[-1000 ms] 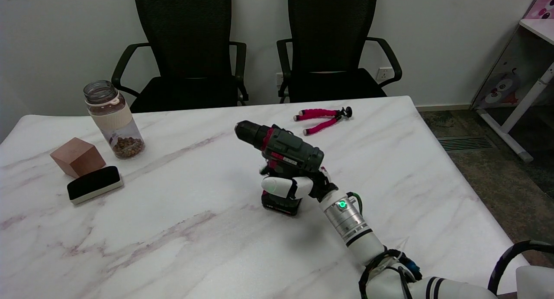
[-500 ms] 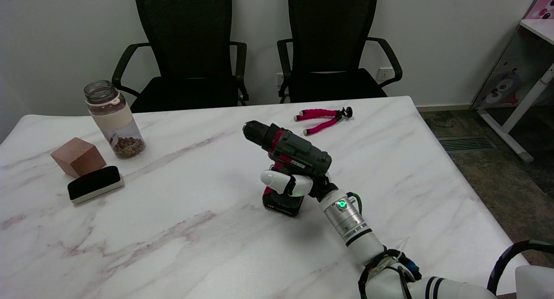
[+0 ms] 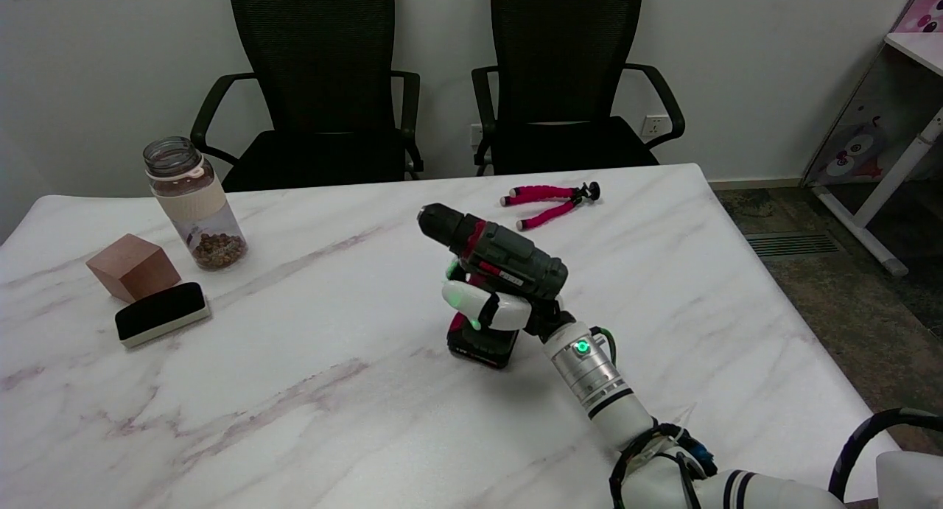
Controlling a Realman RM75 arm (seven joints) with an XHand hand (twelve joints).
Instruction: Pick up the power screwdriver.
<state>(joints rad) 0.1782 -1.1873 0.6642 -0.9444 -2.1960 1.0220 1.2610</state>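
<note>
I'm wrapping the robot hand [image 3: 492,309] around the screwdriver [image 3: 492,262] handle at frame centre, gripping below the motor body. Whether its base is clearing the desk [image 3: 295,391], I cannot tell. Open marble is lying all around; the tripod [image 3: 549,199] is sitting well apart, upper right.

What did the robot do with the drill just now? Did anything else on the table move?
The right hand is closing its grip on the handle of the power screwdriver. The tool's nose has swung toward the picture's right. The jar, wooden block, eraser and pink tripod stayed put.
</note>
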